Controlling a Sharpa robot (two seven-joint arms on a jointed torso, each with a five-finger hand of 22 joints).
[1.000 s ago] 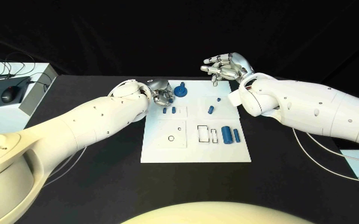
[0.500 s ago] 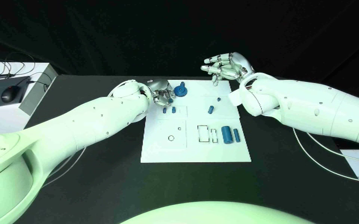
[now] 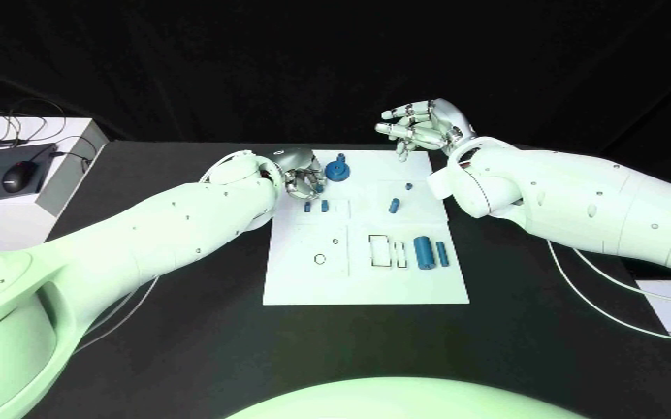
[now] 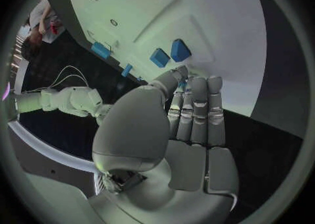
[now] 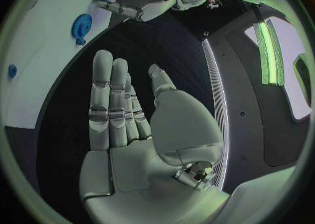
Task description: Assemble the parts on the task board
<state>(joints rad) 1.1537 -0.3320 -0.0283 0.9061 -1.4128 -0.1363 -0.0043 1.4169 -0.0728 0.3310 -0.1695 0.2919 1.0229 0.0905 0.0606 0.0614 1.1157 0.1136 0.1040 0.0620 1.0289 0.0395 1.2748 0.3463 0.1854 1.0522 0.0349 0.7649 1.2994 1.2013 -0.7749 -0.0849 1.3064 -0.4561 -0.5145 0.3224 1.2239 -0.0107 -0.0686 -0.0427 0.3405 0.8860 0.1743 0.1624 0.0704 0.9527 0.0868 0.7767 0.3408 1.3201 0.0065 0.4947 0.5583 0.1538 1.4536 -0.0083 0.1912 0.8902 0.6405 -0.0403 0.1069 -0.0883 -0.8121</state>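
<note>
Centrally on the black worktop (image 3: 168, 341) lies the white rectangular task board (image 3: 367, 283), its small blue parts spread across its recessed sections. Near its far edge sits a blue round disc-shaped part with a stub (image 3: 337, 170); just nearer, toward the left, stand two small blue blocks (image 3: 316, 207) side by side, and right of them a small blue slanted peg (image 3: 395, 206) and a tiny blue dot-like piece (image 3: 408, 186). Toward the near right, a thick blue cylinder (image 3: 423, 247) and a shorter, thinner blue rod (image 3: 442, 253) lie beside an empty rectangular outline (image 3: 379, 250).

Over the board's far left corner hangs the left hand (image 3: 298, 175), fingers (image 4: 197, 111) curled and close together, a small blue piece between them and the thumb, their tips just by the two blocks. Off the far right corner, the right hand (image 3: 424, 125) is raised above the worktop, fingers (image 5: 108, 98) extended and empty, thumb apart.
</note>
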